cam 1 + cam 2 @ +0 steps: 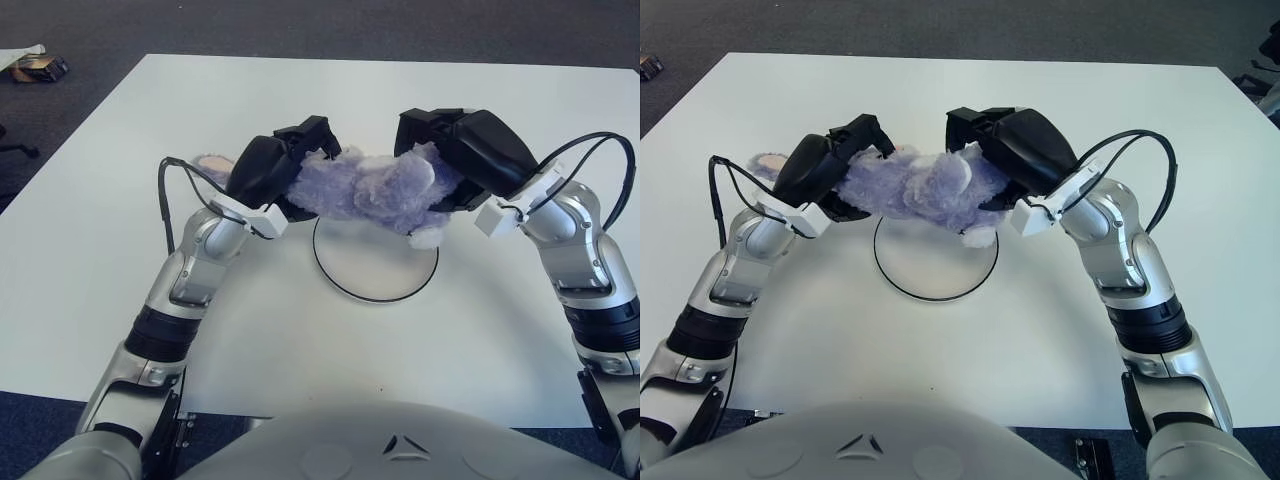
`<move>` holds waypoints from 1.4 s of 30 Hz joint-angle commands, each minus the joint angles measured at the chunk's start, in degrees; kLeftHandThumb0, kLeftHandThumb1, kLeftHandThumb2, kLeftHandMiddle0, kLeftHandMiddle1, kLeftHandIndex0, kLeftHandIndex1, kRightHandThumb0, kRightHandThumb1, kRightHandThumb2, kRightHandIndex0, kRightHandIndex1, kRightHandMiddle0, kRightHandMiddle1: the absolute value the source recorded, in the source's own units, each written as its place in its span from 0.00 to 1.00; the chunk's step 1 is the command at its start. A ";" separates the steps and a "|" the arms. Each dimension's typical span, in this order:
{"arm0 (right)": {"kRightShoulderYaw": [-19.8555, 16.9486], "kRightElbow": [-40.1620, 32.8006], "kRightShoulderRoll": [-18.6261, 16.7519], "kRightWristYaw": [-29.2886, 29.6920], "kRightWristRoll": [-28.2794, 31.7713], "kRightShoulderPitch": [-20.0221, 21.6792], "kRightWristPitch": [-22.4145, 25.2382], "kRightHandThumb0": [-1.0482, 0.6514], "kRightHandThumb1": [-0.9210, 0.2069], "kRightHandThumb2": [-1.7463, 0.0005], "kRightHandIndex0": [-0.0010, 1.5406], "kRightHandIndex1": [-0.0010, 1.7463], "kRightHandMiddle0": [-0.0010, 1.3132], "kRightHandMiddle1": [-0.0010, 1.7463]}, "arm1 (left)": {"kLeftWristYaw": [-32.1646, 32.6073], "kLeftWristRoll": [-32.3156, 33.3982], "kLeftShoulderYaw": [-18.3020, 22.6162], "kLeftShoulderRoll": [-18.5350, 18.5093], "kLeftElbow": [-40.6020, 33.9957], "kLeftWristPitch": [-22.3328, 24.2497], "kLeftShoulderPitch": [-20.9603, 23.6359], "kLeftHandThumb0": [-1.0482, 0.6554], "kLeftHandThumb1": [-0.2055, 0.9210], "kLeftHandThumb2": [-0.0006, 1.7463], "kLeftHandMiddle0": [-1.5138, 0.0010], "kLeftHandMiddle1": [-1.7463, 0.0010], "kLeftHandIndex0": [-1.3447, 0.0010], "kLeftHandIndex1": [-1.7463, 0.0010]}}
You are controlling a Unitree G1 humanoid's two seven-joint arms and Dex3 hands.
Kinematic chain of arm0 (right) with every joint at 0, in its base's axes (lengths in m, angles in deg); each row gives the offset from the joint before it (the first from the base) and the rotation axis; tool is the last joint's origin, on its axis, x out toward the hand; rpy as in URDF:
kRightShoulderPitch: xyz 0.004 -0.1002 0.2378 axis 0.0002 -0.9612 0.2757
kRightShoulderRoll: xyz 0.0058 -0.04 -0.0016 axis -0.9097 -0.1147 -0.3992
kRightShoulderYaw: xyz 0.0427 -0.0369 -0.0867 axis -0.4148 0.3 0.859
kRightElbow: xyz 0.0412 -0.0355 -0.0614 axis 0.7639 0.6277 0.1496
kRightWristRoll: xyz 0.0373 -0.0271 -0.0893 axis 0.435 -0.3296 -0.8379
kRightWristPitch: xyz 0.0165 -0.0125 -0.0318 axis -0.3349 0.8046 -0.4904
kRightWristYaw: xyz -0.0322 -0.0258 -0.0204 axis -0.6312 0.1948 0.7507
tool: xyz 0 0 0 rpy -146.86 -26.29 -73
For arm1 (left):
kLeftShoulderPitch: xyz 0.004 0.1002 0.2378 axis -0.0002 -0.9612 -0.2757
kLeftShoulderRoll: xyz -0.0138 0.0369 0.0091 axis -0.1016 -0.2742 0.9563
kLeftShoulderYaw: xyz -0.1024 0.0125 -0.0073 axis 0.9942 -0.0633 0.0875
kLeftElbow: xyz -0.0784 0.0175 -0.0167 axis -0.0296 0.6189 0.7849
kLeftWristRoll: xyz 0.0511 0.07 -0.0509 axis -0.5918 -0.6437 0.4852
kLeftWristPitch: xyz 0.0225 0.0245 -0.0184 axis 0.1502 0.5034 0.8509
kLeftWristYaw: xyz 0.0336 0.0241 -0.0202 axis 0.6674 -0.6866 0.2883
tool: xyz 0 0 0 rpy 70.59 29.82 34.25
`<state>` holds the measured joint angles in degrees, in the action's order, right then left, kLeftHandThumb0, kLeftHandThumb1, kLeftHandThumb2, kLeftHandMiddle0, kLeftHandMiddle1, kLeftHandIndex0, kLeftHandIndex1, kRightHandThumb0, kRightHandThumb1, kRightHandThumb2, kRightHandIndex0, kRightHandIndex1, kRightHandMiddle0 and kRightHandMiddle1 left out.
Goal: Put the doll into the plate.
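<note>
Purple plush doll is held off the table between both hands, lying roughly horizontal over the far edge of the plate. One pale ear or limb pokes out past the left hand on the far-left side; a white foot hangs down at the right end, showing over the plate's far-right rim. Cannot tell whether the foot touches the plate.

Left hand: fingers curled onto the doll's left end, pressing inward.
Right hand: fingers curled over the doll's right end from above and behind, pressing inward. Doll is squeezed between the two.

Plate: white, round, dark rim, flat on the white table, near-centre. Inside of plate holds nothing.

Dark carpet beyond the table; a small dark box lies on the floor at far left.
</note>
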<state>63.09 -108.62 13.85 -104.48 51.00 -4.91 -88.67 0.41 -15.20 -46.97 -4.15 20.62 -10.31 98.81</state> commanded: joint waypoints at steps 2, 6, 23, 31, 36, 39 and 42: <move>-1.37 -1.66 0.84 -0.83 -0.23 -0.68 0.56 0.62 0.76 0.08 0.53 0.98 0.44 1.00 | 0.19 -0.18 -0.80 -0.54 2.53 -3.88 -0.46 0.61 0.12 1.00 0.42 0.00 0.48 0.00; -1.52 -2.11 0.92 -1.73 -0.09 -0.75 1.03 0.62 0.76 0.08 0.52 0.98 0.44 1.00 | 0.09 0.16 -0.72 -0.12 3.00 -4.52 -0.66 0.61 0.13 1.00 0.42 0.00 0.49 0.00; -2.08 -4.56 1.73 -7.39 0.78 -1.38 4.62 0.62 0.76 0.08 0.52 0.98 0.45 1.00 | -2.72 4.28 -2.34 1.73 3.74 -6.32 -1.94 0.61 0.10 1.00 0.37 0.06 0.48 0.00; -1.78 -5.51 3.31 -9.64 -1.81 -0.52 6.23 0.61 0.75 0.14 0.51 1.00 0.52 0.86 | -9.07 10.57 -2.76 1.31 2.80 -3.83 -2.19 0.61 0.13 0.99 0.40 0.04 0.51 0.00; -2.12 -5.39 3.90 -11.10 -1.00 -0.10 6.81 0.61 0.69 0.17 0.49 1.00 0.48 0.86 | -11.46 10.57 -2.74 0.55 2.02 -2.39 -2.20 0.61 0.10 0.99 0.40 0.01 0.45 0.06; -2.39 -4.97 4.00 -11.74 0.12 0.10 6.84 0.61 0.66 0.19 0.47 1.00 0.45 0.88 | -12.01 9.99 -2.75 0.51 1.79 -1.94 -2.10 0.41 0.31 0.86 0.29 0.00 0.49 0.02; -2.63 -4.15 4.42 -13.19 2.35 0.50 7.05 0.61 0.61 0.21 0.45 1.00 0.40 0.90 | -12.61 9.13 -2.75 0.19 1.33 -1.28 -2.08 0.34 0.37 0.82 0.25 0.00 0.50 0.01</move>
<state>61.85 -113.27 17.30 -116.76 51.50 -5.98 -82.25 -10.57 -5.45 -49.23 -3.08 23.19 -12.08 97.09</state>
